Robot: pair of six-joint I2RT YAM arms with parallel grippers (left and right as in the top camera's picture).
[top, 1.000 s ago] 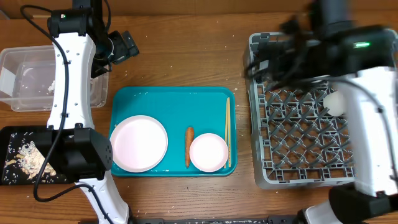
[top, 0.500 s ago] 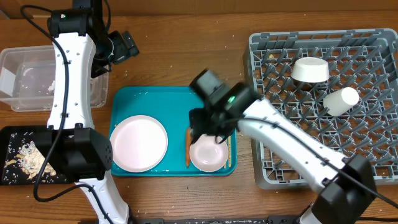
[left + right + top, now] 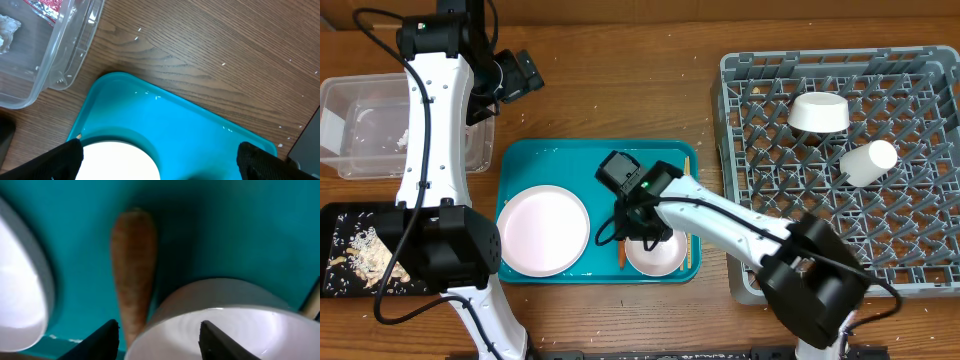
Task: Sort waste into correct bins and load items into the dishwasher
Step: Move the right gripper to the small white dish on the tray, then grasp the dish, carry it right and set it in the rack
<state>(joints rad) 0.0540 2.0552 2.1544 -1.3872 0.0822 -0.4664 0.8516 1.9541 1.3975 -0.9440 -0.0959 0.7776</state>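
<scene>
Right arm (image 3: 720, 215) swung onto bowl (image 3: 662, 256), teal tray (image 3: 560, 165), wooden table (image 3: 620, 90)

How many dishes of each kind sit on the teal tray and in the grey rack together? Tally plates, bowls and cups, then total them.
Plates: 1, the plate on the teal tray.
Bowls: 2, the tray bowl and the rack bowl.
Cups: 1, the cup in the grey rack.
Total: 4.

A robot lab bench staged as a kitchen chore: 2 arms, the left arm (image 3: 435, 110) and right arm (image 3: 740, 225), at a wooden table (image 3: 620, 100). A grey dish rack (image 3: 920, 250) sits at its right edge, with a clear tub (image 3: 360, 110) and black tray (image 3: 340, 250) at its left edge.
</scene>
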